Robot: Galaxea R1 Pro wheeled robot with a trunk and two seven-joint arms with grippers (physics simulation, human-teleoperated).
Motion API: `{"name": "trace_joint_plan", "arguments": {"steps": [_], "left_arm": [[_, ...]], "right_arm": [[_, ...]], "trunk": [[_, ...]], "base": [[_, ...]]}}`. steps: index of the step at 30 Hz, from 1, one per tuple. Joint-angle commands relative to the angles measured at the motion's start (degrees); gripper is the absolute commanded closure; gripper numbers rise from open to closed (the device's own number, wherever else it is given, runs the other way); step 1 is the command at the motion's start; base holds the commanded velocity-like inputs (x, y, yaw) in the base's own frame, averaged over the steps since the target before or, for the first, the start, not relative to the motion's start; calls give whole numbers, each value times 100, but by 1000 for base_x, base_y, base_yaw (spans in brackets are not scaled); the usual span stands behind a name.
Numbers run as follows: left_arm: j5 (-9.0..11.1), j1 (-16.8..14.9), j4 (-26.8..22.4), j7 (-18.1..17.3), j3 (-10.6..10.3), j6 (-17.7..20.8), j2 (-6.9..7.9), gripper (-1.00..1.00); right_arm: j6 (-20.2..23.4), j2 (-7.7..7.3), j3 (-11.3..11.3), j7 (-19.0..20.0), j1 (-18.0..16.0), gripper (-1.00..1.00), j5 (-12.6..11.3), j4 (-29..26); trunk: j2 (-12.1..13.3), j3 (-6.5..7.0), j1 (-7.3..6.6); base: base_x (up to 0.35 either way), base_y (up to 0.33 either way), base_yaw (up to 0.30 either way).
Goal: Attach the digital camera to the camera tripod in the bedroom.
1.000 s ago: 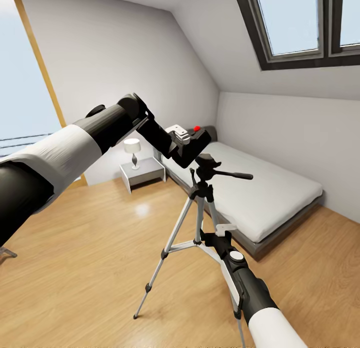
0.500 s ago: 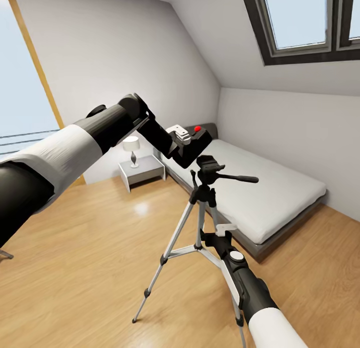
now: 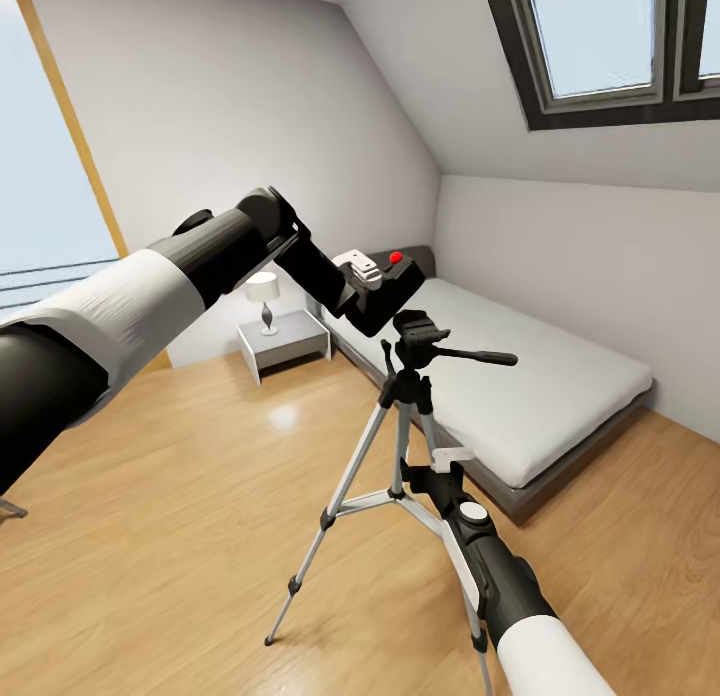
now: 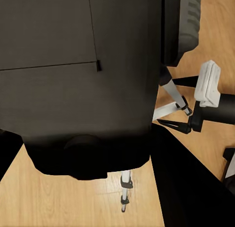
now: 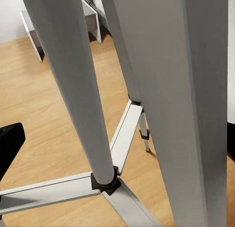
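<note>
In the head view the whole picture sits as it did half a second ago, after a slight shift of the camera a second ago, so the approach seems to have settled. The left gripper (image 3: 385, 294) grasps the digital camera (image 3: 397, 281) just beside and slightly above the black head of the camera tripod (image 3: 402, 426), apparently not yet seated on it. The right gripper (image 3: 425, 473) is at a tripod leg. Whether it is clenched cannot be told, its fingers being hidden.

In the left wrist view the camera's dark body (image 4: 83, 80) blocks the mounting point; tripod legs (image 4: 171, 97) show beyond.

In the right wrist view grey tripod legs (image 5: 73, 90) loom close, cut off, above the wood floor (image 5: 44, 114).
</note>
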Motion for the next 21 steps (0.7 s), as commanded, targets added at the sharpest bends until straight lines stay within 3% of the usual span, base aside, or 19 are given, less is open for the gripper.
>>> {"name": "trace_joint_plan", "arguments": {"steps": [1, 9, 21], "left_arm": [[24, -11, 2, -10, -23, 15, 1, 100], [24, -11, 2, -9, -24, 15, 1, 100], [22, -11, 2, -9, -32, 15, 8, 100]], "right_arm": [[38, 1, 1, 4, -3, -100, 34, -12], [38, 1, 1, 4, -3, -100, 35, -12], [38, 5, 1, 4, -3, -100, 36, -18]], "trunk": [[-13, -13, 4], [-13, -2, 4], [-13, 0, 4]], "base": [[0, 0, -8], [0, 0, -105], [0, 0, -8]]}}
